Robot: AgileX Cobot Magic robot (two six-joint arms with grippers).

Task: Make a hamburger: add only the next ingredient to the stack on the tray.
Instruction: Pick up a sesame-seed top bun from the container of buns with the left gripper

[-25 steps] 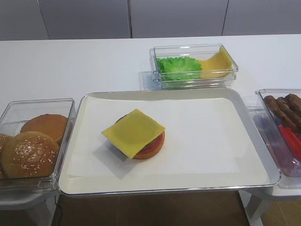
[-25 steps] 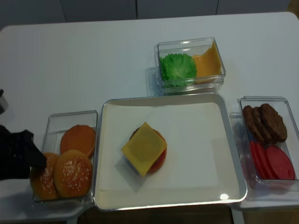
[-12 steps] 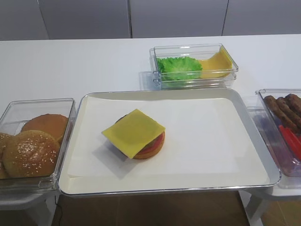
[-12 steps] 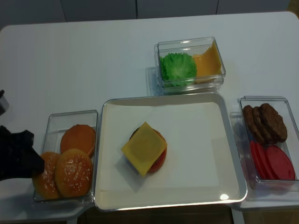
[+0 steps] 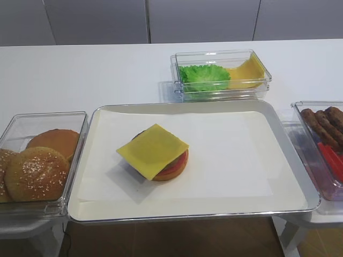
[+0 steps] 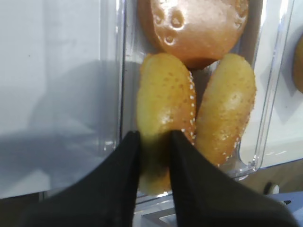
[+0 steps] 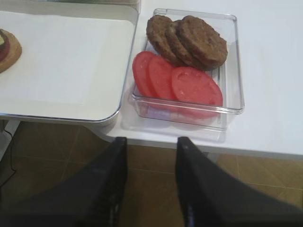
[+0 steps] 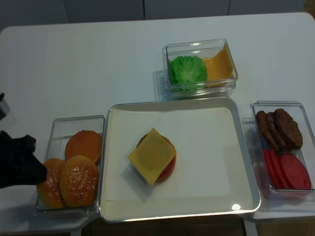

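Observation:
The stack (image 5: 154,151) of bun, patty, tomato and square cheese slice sits left of centre on the paper-lined silver tray (image 5: 177,105). Two sesame top buns stand on edge in the clear tub (image 8: 54,123) left of the tray. My left gripper (image 6: 155,137) is shut on the leftmost sesame bun (image 6: 165,94), one finger on each flat side. From overhead it (image 8: 39,169) reaches in from the left edge onto that bun (image 8: 49,189). The other sesame bun (image 8: 78,180) leans beside it. My right gripper (image 7: 150,142) hangs open and holds nothing, over the floor off the table's front edge.
A smooth seedless bun (image 8: 83,145) lies at the back of the bun tub. Right of the tray is a tub (image 7: 232,19) with dark patties (image 7: 189,40) and tomato slices (image 7: 180,82). Behind the tray, another tub (image 8: 199,46) holds lettuce and a curved cheese slice.
The left gripper's jaws have closed in on the leftmost sesame bun, and the buns have shifted slightly in their tub. Stack and tray are unchanged.

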